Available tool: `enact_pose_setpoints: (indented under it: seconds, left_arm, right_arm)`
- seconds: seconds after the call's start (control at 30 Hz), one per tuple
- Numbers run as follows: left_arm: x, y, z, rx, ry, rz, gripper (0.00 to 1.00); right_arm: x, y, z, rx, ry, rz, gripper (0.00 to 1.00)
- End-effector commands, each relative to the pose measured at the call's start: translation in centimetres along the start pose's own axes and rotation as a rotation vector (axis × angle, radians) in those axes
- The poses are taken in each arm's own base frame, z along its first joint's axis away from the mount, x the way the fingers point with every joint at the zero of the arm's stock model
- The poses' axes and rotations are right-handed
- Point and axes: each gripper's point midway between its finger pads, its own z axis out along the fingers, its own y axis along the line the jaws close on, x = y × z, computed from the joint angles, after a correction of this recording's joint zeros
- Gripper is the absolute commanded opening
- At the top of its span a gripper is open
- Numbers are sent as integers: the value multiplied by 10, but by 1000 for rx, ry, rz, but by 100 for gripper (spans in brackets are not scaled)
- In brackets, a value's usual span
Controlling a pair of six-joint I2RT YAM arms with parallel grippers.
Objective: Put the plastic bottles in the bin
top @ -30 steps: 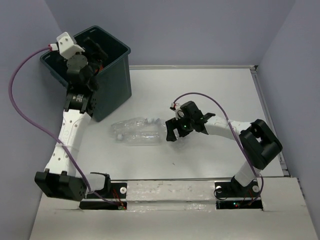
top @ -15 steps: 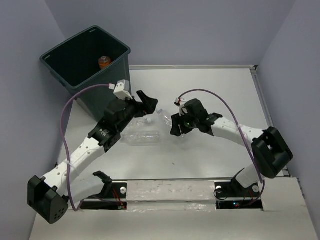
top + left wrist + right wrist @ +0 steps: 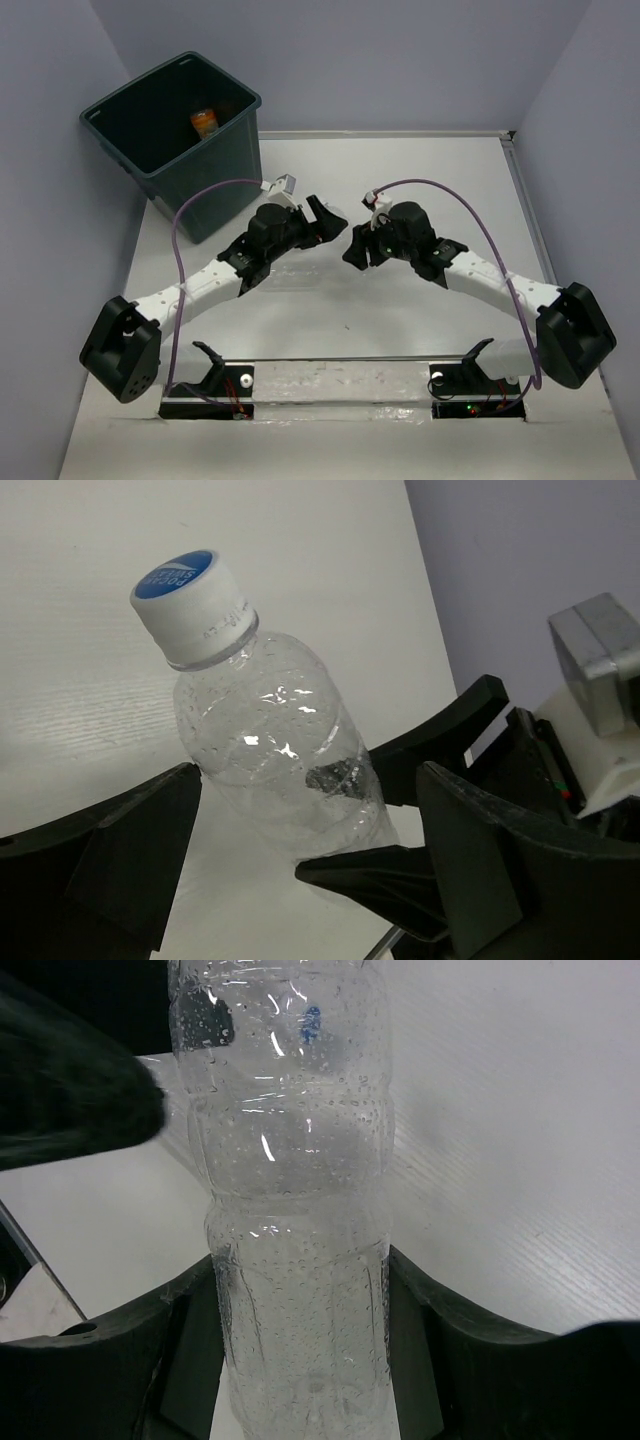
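Observation:
My right gripper (image 3: 300, 1355) is shut on the lower body of a clear crinkly bottle (image 3: 290, 1160), held above the white table. The same bottle (image 3: 265, 745) has a white cap with a blue top (image 3: 190, 580). My left gripper (image 3: 300, 855) is open, with its fingers on either side of this bottle and not touching it. From above, both grippers meet mid-table, the left one (image 3: 327, 216) and the right one (image 3: 357, 250). The dark teal bin (image 3: 225, 170) stands at the far left with an orange bottle (image 3: 205, 122) inside. Another clear bottle (image 3: 298, 266) lies mostly hidden under my left arm.
Purple cables (image 3: 440, 190) loop over both arms. Lilac walls close the table on the left, back and right, and a raised rail (image 3: 528, 215) runs along the right side.
My left arm has swung out of the bin to the table's middle, still open. My right gripper has shut on a clear bottle and lifted it toward the left gripper.

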Motion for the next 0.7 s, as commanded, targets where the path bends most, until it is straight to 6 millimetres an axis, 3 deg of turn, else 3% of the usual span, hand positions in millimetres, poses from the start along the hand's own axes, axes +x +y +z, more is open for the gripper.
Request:
enact_pose_setpoints:
  seconds: [0.0,0.1,0.17,0.2,0.27,0.4,0.43,0.47,0.5,0.57,0.6,0.67]
  left_arm:
    - [-17,-27,20,85,-50,12,99]
    - [-18,-24,29,79,-66,22,93]
    - [-25,-26,31,76,-92,26,84]
    - [-29,-27,30,77,-111,24,74]
    - [-40,-29,26,68,-155,26,67]
    - [-76,-42,5,61,-281,46,49]
    - [-90,-45,0,56,-321,57,49]
    - [-97,-45,-5,44,-328,63,48]
    - [-116,-62,-16,81,-362,69,48]
    - [-151,-65,-31,63,-422,103,48]
    - [-177,-79,-48,60,-472,116,48]
    - [-220,-79,-76,3,-565,164,49]
  right_arm:
    - [-29,20,-7,-86,-124,-42,47]
    - [-31,25,-9,-116,-142,-49,48]
    - [-32,26,-10,-119,-148,-49,48]
    - [-33,26,-10,-117,-151,-50,48]
    - [-33,24,-10,-109,-156,-48,50]
    - [-38,25,-16,-107,-190,-56,75]
    - [-38,23,-16,-98,-194,-57,87]
    - [-40,23,-18,-95,-203,-64,90]
    - [-40,24,-19,-94,-206,-64,93]
    - [-40,26,-21,-108,-207,-72,93]
    - [-40,27,-21,-115,-205,-77,93]
    - [-39,30,-21,-134,-200,-82,93]
